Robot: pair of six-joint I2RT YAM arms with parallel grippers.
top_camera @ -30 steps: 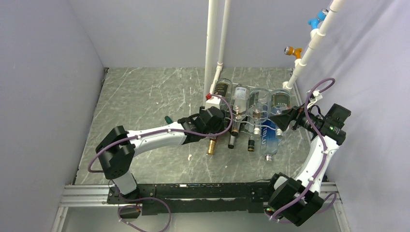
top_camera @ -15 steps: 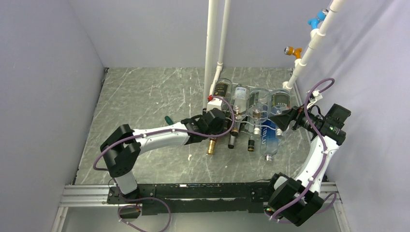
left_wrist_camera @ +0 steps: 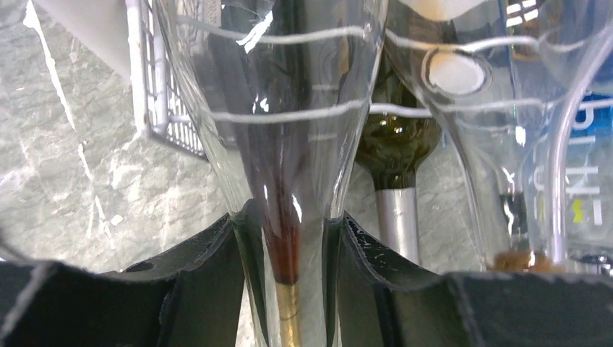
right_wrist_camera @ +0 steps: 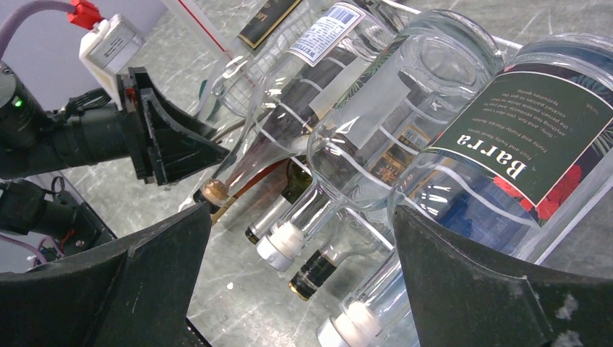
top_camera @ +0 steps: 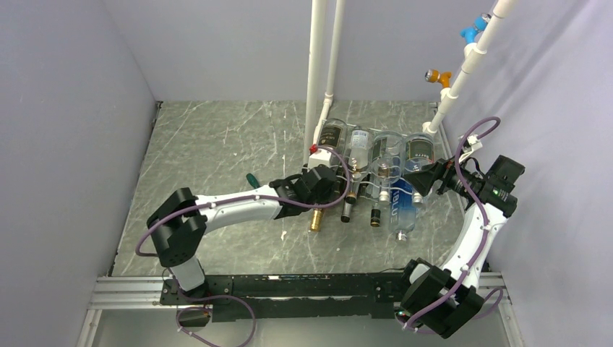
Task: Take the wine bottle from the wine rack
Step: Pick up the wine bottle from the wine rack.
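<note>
The white wire wine rack (top_camera: 376, 157) stands at the back right of the table and holds several bottles lying neck-forward. My left gripper (top_camera: 334, 186) is shut on the neck of the leftmost upper wine bottle (top_camera: 332, 136), clear glass with a black label. In the left wrist view both pads (left_wrist_camera: 209, 289) press the clear neck (left_wrist_camera: 289, 217), and a gold-foiled neck shows through the glass. The rack's wires (left_wrist_camera: 155, 94) cross behind it. My right gripper (top_camera: 423, 176) hangs open at the rack's right end, its fingers (right_wrist_camera: 491, 289) wide apart beside the "Barra" bottle (right_wrist_camera: 520, 123).
Two white upright pipes (top_camera: 318, 65) rise just behind the rack, and a slanted pipe (top_camera: 470, 58) runs along the right wall. A blue-labelled water bottle (top_camera: 401, 202) juts from the lower tier. A small green object (top_camera: 251, 178) lies just behind the left forearm. Walls close both sides.
The left jaws have closed in onto the clear bottle's neck, and the left arm's elbow shifted slightly. The right arm has not moved.
</note>
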